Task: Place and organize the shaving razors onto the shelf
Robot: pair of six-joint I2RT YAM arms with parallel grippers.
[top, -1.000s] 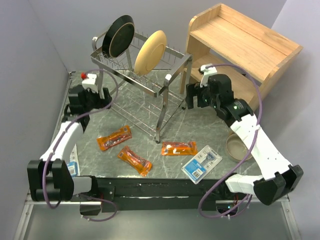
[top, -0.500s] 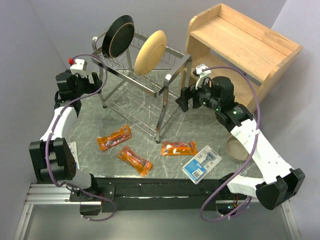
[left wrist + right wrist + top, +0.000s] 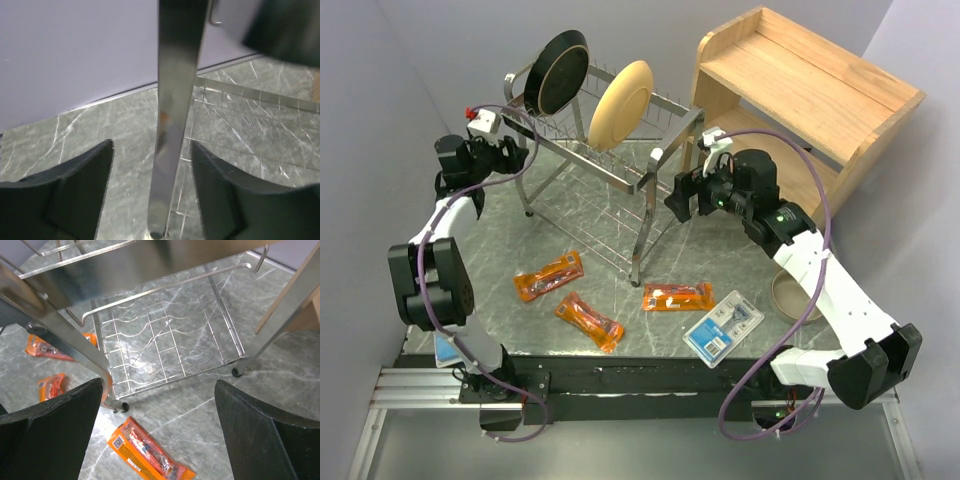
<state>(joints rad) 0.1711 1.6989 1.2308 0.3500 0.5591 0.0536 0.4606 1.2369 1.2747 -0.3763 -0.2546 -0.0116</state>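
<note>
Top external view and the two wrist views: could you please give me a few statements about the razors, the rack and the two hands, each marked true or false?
1. Three orange packets lie on the table. True.
2. One razor lies on the shelf. False: none shows there; the packets and a blue-and-white card lie on the table.
3. The left hand has its fingers on either side of a chrome leg of the dish rack. True.
4. The right hand is shut on the card. False: it is open and holds nothing, beside the rack.
5. Two plates stand in the dish rack. True.
</note>
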